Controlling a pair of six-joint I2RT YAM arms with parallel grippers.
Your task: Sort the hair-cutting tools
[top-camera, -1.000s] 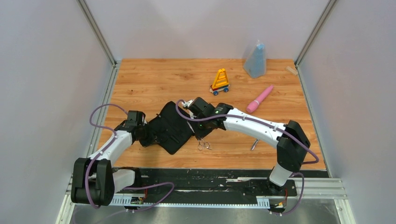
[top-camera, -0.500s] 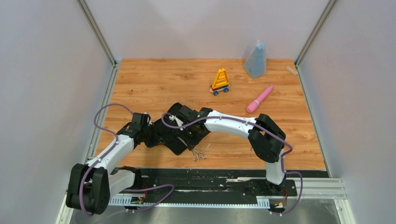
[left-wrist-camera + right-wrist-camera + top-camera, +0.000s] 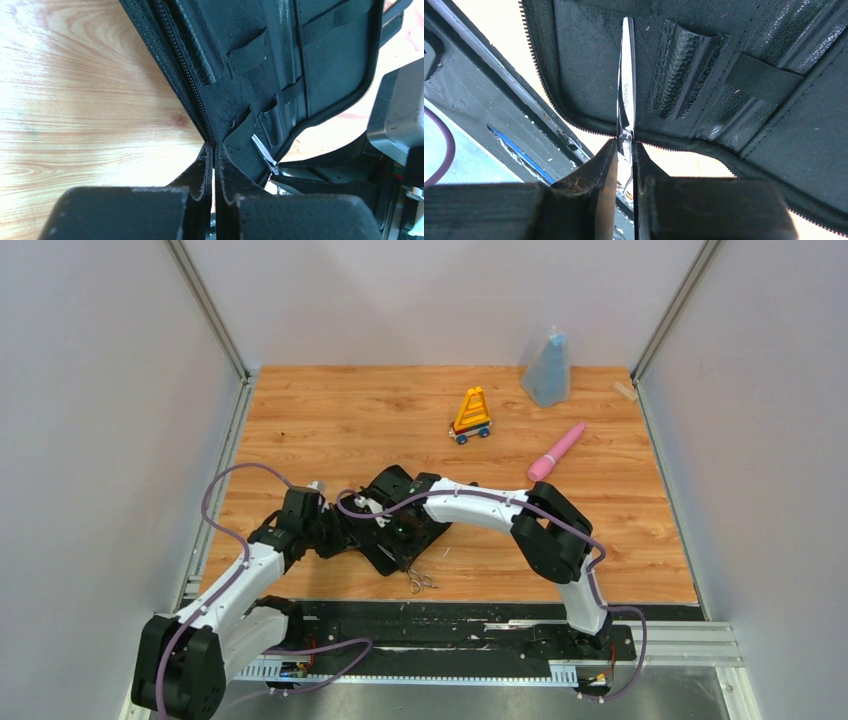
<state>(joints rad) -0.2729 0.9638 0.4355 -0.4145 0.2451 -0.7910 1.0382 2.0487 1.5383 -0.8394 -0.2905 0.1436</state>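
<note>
One pair of silver scissors (image 3: 626,95) lay point-first over the lining of the open black zip case (image 3: 774,150). Its shut blades ran just left of a textured pocket (image 3: 681,70) and were not inside it. The case rested on the wooden table (image 3: 330,420) near its front edge. I could not pick out the other hair-cutting tools.

The likeliest slip was that the tips would pass beside the pocket mouth and skate over the fabric, since the blades sat off to one side of it. The hold looked narrow and close to the pivot, so the scissors could swivel if the points caught on stitching or on the elastic strap (image 3: 764,80). A push from the blades could also drag the soft case, and its zip edge might then pull free of the other arm's pinch. The two arms worked close together, so a bump between them seemed possible.

The right gripper (image 3: 625,150) was nearly closed and clamped the scissors between its fingers at the base of the blades. The left gripper (image 3: 214,150) was fully closed, pinching the case's zippered rim where the fabric folded. The pink wand (image 3: 556,452) and the yellow toy on wheels (image 3: 472,415) sat well apart at the far side.
</note>
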